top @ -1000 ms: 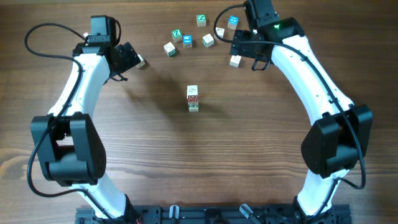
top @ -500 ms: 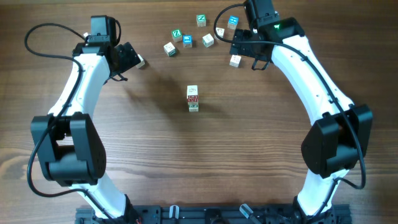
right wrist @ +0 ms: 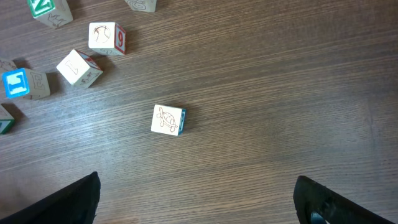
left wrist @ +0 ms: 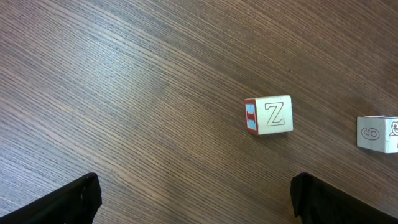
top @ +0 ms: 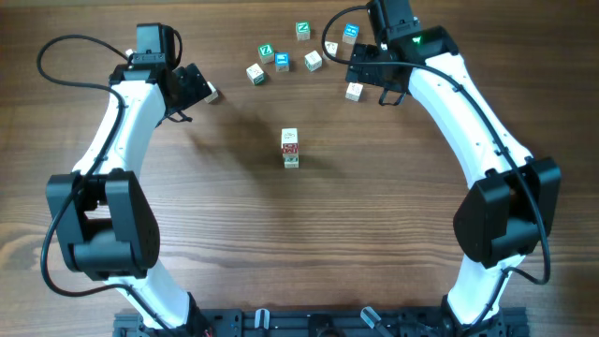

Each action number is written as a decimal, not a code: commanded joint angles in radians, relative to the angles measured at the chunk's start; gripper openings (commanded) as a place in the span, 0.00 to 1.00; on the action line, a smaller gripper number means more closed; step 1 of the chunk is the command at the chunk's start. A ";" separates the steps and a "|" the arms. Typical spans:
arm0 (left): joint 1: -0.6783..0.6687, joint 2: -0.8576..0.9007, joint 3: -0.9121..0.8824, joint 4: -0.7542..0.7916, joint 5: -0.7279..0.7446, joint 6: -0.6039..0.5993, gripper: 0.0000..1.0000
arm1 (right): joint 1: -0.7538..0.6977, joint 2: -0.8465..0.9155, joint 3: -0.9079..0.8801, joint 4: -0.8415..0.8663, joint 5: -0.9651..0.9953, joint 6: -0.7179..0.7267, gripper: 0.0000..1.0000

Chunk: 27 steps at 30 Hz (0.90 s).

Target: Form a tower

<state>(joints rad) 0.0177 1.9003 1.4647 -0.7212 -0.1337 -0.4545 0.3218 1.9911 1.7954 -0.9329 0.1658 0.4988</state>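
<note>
Wide open and holding nothing, our left gripper point(top: 195, 87) hung over the far left part of the table point(top: 299, 243). In its wrist view we saw only the two dark fingertips point(left wrist: 68, 199) at the lower corners, set far apart over bare wood. A pale cube with a Z point(left wrist: 268, 115) lay beyond them, touching neither finger. The left arm point(top: 122, 122) rose from the near edge, bent at a dark elbow on the near left, and stretched its white link toward the far side.

Our right gripper point(top: 372, 80) was just as wide and also empty, over the far right. A cube with a turtle drawing point(right wrist: 168, 119) lay ahead of its fingers, apart from both. The right arm point(top: 468, 112) mirrored the left, its elbow on the near right.

We saw the tower point(top: 290, 148) standing alone near the middle of the table, between the arms and well apart from both grippers. Loose cubes point(top: 283, 62) lay scattered along the far side, between the two grippers.
</note>
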 commanded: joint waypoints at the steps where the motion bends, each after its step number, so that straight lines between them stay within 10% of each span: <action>1: 0.000 0.012 -0.006 0.000 -0.006 0.005 1.00 | -0.001 -0.037 -0.004 0.006 0.014 -0.009 1.00; 12: 0.000 0.012 -0.006 0.000 -0.006 0.005 1.00 | -0.014 -0.068 -0.005 -0.009 0.009 -0.108 1.00; 22: 0.000 0.012 -0.006 0.000 -0.006 0.005 1.00 | -0.015 -0.537 -0.031 -0.041 -0.010 -0.156 1.00; 27: 0.000 0.012 -0.006 0.000 -0.006 0.005 1.00 | -0.015 -0.726 -0.333 0.071 -0.005 -0.159 1.00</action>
<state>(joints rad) 0.0181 1.9003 1.4647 -0.7212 -0.1341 -0.4545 0.3122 1.3231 1.6283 -0.9222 0.1585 0.3561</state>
